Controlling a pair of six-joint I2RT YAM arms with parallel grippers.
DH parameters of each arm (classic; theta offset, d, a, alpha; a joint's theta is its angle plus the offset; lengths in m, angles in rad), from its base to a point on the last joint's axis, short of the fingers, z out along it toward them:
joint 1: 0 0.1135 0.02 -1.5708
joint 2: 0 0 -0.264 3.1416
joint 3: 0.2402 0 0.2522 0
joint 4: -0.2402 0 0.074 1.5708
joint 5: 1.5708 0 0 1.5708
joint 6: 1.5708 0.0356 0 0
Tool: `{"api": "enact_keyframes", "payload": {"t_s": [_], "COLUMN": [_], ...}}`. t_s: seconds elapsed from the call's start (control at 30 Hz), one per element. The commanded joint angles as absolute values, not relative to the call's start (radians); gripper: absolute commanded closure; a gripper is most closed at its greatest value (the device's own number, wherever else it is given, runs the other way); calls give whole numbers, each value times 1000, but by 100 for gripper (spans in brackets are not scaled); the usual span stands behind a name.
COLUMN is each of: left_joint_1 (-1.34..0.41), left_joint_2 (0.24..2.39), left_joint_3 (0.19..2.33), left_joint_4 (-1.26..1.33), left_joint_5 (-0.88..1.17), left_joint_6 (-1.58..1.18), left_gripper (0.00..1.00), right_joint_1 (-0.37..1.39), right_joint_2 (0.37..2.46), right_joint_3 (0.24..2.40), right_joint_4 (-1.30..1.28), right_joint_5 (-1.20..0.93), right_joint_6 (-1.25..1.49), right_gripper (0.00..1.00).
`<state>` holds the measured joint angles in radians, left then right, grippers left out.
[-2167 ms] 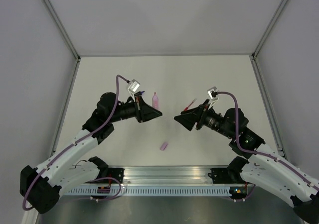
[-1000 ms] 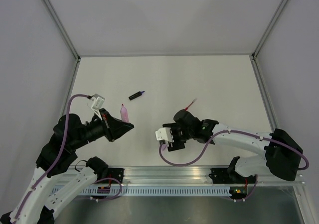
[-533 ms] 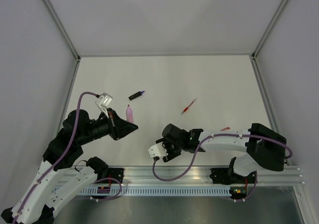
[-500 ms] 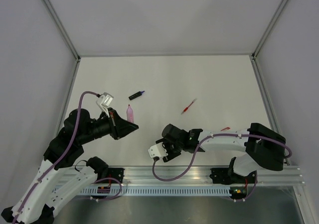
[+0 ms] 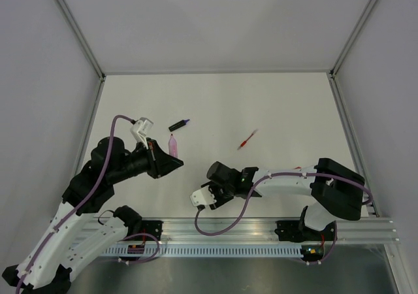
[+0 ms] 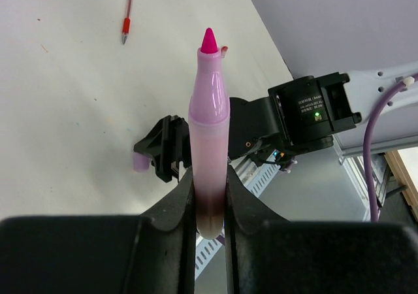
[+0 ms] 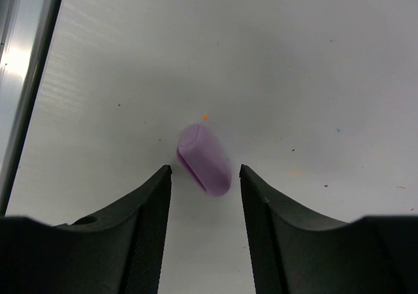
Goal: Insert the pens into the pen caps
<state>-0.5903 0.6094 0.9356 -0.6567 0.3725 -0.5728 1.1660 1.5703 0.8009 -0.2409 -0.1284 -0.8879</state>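
Observation:
My left gripper (image 5: 175, 158) is shut on the pale pink pen (image 5: 172, 143) and holds it above the table at the left. In the left wrist view the pen (image 6: 209, 111) stands between the fingers, magenta tip up. My right gripper (image 5: 215, 188) is low over the table near the front, open. In the right wrist view the pink cap (image 7: 204, 159) lies on its side between the open fingertips, touching neither. The cap also shows in the left wrist view (image 6: 140, 163). The dark purple pen (image 5: 178, 125) and the red pen (image 5: 247, 138) lie on the table further back.
A metal rail (image 5: 215, 232) runs along the table's near edge, close in front of the right gripper. A small red piece (image 6: 224, 48) lies on the table beside the right arm. The right arm's purple cable (image 5: 222, 225) loops over the rail. Side walls bound the table.
My left gripper has carried the pink pen slightly left and toward the front. My right gripper has swung down and left to straddle the pink cap near the front edge.

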Motion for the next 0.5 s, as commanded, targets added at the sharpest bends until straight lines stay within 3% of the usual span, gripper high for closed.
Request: {"api": "enact_keyframes", "payload": {"t_s": [0.0, 0.3, 0.4, 0.47], "left_joint_1": [-589, -589, -589, -589], "left_joint_2": [623, 624, 624, 626], "left_joint_3": [959, 939, 933, 933], "left_joint_4": [-632, -611, -609, -607], "left_joint_5": [336, 331, 322, 318], "left_joint_6": [-591, -597, -597, -595], "left_gripper": [98, 98, 98, 98], "right_joint_1": [1173, 1173, 1173, 1173], "right_joint_2": [1588, 1637, 1644, 1651], "right_joint_3": [834, 848, 848, 851], "right_joint_4": [-244, -245, -244, -252], "right_joint_5": [-141, -150, -147, -149], "right_joint_6": [-916, -928, -931, -930], "right_gripper": [49, 58, 67, 78]}}
